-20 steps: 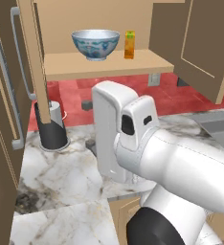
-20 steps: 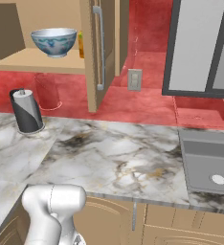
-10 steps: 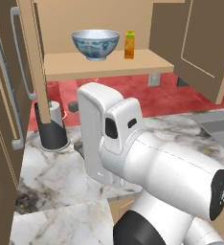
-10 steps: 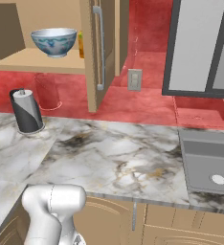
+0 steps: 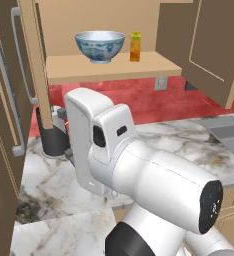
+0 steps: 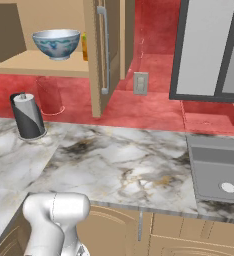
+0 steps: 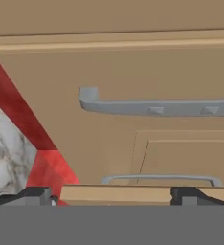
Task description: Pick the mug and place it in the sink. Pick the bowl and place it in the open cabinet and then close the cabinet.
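Observation:
The white, blue-patterned bowl (image 5: 99, 46) (image 6: 56, 43) stands on the shelf of the open tan cabinet (image 5: 114, 70) (image 6: 39, 67). In the hand view my gripper (image 7: 112, 196) is open. A tan door edge (image 7: 116, 193) spans the gap between its dark fingertips (image 7: 35, 196). Beyond it is a panelled cabinet door (image 7: 133, 76) with a grey bar handle (image 7: 157, 106). My white arm (image 5: 134, 165) bends left over the counter. The grey sink (image 6: 219, 170) (image 5: 229, 132) lies at the right. The mug is out of view.
A small orange carton (image 5: 135, 46) stands beside the bowl. A black and white cylinder (image 6: 28, 116) (image 5: 51, 137) stands on the marble counter (image 6: 119, 160) under the shelf. The cabinet's right door (image 5: 209, 45) (image 6: 101, 50) hangs open. A grey glass-fronted cabinet (image 6: 209, 50) is at the right.
My arm's upper link has swung further left in the left base view. The bowl, carton and doors have not moved. The gripper stays open.

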Motion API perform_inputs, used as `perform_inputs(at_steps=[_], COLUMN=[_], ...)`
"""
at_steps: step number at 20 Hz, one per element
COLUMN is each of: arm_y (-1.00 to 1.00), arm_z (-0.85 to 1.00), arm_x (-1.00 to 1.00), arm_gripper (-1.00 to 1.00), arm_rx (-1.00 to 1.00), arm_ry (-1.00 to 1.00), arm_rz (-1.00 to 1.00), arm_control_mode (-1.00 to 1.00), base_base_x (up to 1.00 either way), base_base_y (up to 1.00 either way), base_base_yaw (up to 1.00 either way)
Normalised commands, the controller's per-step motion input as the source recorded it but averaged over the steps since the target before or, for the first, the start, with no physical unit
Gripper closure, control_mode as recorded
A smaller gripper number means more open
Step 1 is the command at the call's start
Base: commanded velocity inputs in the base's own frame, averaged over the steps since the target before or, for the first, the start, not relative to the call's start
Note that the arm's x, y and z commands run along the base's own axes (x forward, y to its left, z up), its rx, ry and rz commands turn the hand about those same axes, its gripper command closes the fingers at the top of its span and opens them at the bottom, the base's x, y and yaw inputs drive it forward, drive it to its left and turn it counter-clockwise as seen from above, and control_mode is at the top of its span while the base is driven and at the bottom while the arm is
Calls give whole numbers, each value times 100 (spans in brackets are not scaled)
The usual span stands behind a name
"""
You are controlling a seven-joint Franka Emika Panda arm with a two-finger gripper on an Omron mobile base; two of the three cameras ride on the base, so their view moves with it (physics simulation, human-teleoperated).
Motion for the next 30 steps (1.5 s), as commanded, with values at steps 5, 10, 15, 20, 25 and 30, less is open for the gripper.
perform_inputs(at_steps=[5, 10, 15, 20, 25, 30], arm_y=[0, 0, 17, 25, 29, 20], arm_z=[0, 0, 0, -2, -5, -15], arm_x=[0, 8, 4, 18, 13, 34], arm_gripper=[-100, -100, -100, -100, -100, -100], arm_rx=[0, 0, 0, 0, 0, 1], arm_ry=[0, 0, 0, 0, 0, 0], arm_rz=[0, 0, 0, 0, 0, 0], arm_control_mode=[-100, -100, -100, -100, -100, -100], base_base_x=[0, 0, 0, 0, 0, 0], base_base_y=[0, 0, 0, 0, 0, 0], base_base_yaw=[0, 0, 0, 0, 0, 0])
